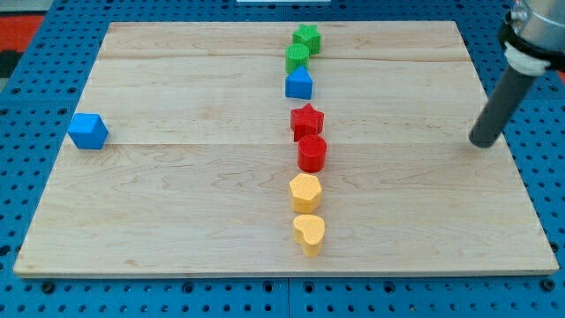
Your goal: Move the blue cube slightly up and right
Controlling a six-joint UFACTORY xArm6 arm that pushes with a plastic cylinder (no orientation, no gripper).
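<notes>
The blue cube (87, 131) sits alone near the left edge of the wooden board (177, 194). My tip (483, 141) is at the far right of the board, far from the cube, with the whole column of blocks between them. It touches no block.
A column of blocks runs down the board's middle: a green star (306, 39), a green block (297, 57), a blue triangular block (299, 83), a red star (306, 120), a red cylinder (312, 153), a yellow hexagon (305, 192) and a yellow heart (309, 232).
</notes>
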